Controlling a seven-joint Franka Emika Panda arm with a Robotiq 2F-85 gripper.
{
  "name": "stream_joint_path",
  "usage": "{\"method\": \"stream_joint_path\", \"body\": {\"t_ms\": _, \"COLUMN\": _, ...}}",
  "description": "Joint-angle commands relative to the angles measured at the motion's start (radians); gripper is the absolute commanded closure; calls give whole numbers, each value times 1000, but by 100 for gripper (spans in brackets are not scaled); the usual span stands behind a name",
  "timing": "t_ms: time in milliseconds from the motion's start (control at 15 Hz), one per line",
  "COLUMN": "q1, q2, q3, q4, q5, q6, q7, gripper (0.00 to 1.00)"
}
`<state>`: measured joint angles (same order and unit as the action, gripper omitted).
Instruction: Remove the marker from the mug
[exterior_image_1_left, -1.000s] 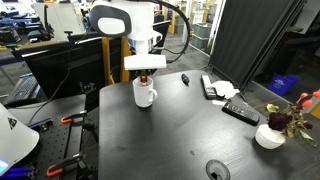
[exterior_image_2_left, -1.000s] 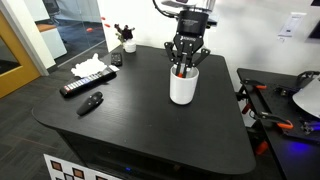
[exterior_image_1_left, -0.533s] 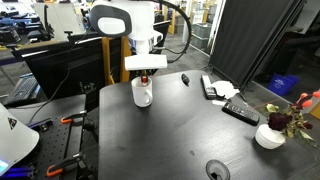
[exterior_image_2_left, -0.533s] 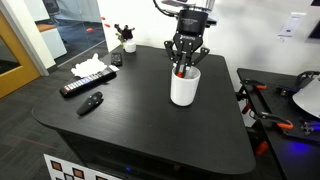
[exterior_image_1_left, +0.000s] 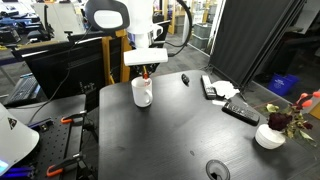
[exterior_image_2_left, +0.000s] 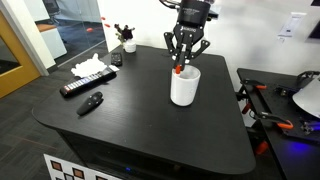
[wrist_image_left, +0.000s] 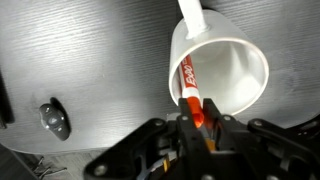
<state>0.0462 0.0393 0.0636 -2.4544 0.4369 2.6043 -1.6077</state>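
The white mug (exterior_image_1_left: 143, 93) (exterior_image_2_left: 183, 86) stands on the black table in both exterior views. In the wrist view the mug (wrist_image_left: 235, 75) lies just below my fingers, its handle pointing up. My gripper (wrist_image_left: 196, 124) (exterior_image_2_left: 186, 62) (exterior_image_1_left: 146, 72) is shut on the red-orange end of the marker (wrist_image_left: 188, 88). The marker's whitish lower part still reaches down inside the mug. In an exterior view the marker (exterior_image_2_left: 180, 69) shows between the fingers just above the rim.
A small black oblong object (wrist_image_left: 54, 119) (exterior_image_1_left: 185, 79) lies near the mug. A remote (exterior_image_2_left: 81, 84), a black mouse-like object (exterior_image_2_left: 91, 103), papers (exterior_image_2_left: 92, 67) and a flowered bowl (exterior_image_1_left: 270, 136) sit elsewhere on the table (exterior_image_1_left: 180, 130).
My gripper has risen a little, lifting the marker partway up out of the mug. The mug has shifted and turned slightly.
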Motion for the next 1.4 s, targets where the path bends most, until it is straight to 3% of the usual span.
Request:
{"method": "stream_joint_path", "body": {"t_ms": 0, "q1": -7, "q2": -120, "q3": -4, "q4": -50, "q5": -4, "q6": -28, "q7": 0, "gripper": 95}}
{"method": "stream_joint_path", "body": {"t_ms": 667, "q1": 16, "q2": -397, "q3": -87, "q4": -47, "q5": -77, "q6": -211, "q7": 53, "gripper": 95}}
{"method": "stream_joint_path", "body": {"t_ms": 933, "q1": 9, "q2": -399, "q3": -101, "q4": -6, "q5": -177, "q6": -188, "q7": 112, "gripper": 95}}
{"method": "stream_joint_path", "body": {"t_ms": 1333, "q1": -13, "q2": -291, "q3": -100, "q4": 106, "q5": -362, "q6": -196, "q7": 290, "gripper": 95}}
